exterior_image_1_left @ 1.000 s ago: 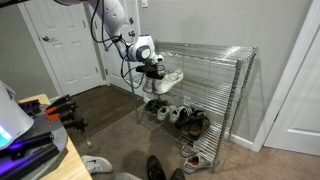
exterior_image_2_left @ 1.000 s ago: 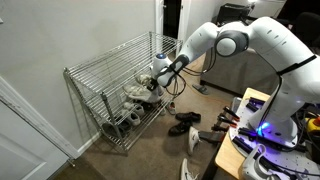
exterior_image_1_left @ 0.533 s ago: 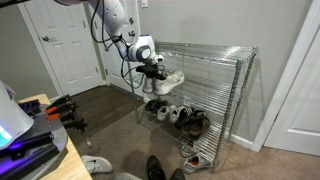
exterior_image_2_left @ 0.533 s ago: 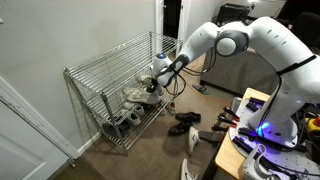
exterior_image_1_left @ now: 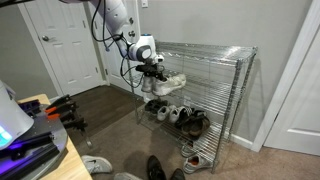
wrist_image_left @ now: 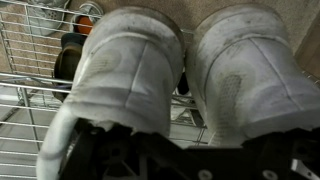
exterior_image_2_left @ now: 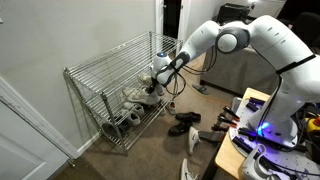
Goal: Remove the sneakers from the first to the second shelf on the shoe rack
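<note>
No legible text, labels or numbers.

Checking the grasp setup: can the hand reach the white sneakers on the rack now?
Probably yes: the hand sits right at the white sneakers, at the open front of the rack, nothing visible between them.

Tool point(exterior_image_1_left: 156, 72) grip perhaps hidden behind sneakers point(exterior_image_1_left: 169, 83)

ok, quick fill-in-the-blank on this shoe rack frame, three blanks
The sneakers at the gripper are ____ in colour. The wrist view shows ____ of them side by side. The other shoes sit on the shelf ____ the sneakers on the shoe rack.

Missing words: white; two; below.
</note>
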You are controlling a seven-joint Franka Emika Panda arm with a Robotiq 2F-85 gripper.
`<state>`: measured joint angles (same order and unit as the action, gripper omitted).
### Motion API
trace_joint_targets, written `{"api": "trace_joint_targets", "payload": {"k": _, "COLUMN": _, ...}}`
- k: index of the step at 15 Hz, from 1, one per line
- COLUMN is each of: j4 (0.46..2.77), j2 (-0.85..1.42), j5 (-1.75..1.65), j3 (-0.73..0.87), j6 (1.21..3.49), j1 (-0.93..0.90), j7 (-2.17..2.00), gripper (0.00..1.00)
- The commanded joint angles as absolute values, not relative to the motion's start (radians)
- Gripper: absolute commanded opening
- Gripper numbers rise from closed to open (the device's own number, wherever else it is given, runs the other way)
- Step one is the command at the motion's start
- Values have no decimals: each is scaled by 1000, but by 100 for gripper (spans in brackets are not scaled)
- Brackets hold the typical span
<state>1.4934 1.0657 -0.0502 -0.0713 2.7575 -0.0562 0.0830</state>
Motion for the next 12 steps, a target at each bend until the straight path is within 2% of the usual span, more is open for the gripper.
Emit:
{"api": "trace_joint_targets", "payload": {"k": 1, "j4": 1562, "j2": 978, "j5": -46, "j3": -101, "j6": 2772, "j1": -23, "j7": 122, "gripper": 100}}
{"api": "trace_joint_targets", "payload": {"k": 3, "j4": 1599, "j2": 969, "j5": -57, "j3": -104, "j6": 2842, "j1": -24, "j7": 133, "gripper": 100}}
{"api": "trace_joint_targets", "payload": {"k": 8, "j4": 1705, "j2": 966, "j5": -133, "j3": -36, "j6": 3196, "j1": -87, "j7": 123, "gripper": 100}}
{"api": "trace_joint_targets", "payload": {"k": 12, "j4": 1729, "j2": 954, "j5": -144, "j3": -23, "j6": 3322, "j1": -94, "j7": 117, "gripper": 100}}
